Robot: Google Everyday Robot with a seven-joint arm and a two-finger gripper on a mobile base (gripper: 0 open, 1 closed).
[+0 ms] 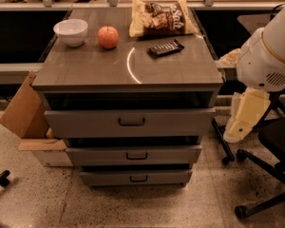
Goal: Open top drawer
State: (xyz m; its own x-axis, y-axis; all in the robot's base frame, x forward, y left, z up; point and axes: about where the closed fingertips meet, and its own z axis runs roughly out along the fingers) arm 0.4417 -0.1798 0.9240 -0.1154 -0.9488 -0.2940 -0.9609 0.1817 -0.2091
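The top drawer (85,123) sits directly under the tabletop (85,68) of a grey cabinet in the middle of the camera view. It has the tallest and widest front of the three stacked drawers. The front is flat and plain grey, with a dark bar handle (131,122) at its centre. A dark band of shadow runs between the drawer's upper edge and the tabletop's lip, and nothing of the drawer's interior shows. Below it lie the middle drawer (95,156) and the bottom drawer (104,178), each with a shorter front and a smaller handle.

On the tabletop a white bowl (70,31) stands at the back left with a red apple (108,36) just beside it. A snack bag (162,18) lies at the back, and a dark wrapped bar (165,48) lies just in front of it. An open cardboard box (23,110) leans against the cabinet's left side, its contents hidden.

The end effector (235,132) hangs to the right of the cabinet at about the level of the top drawer, apart from it and holding nothing. It is open. An office chair (270,175) stands behind it.
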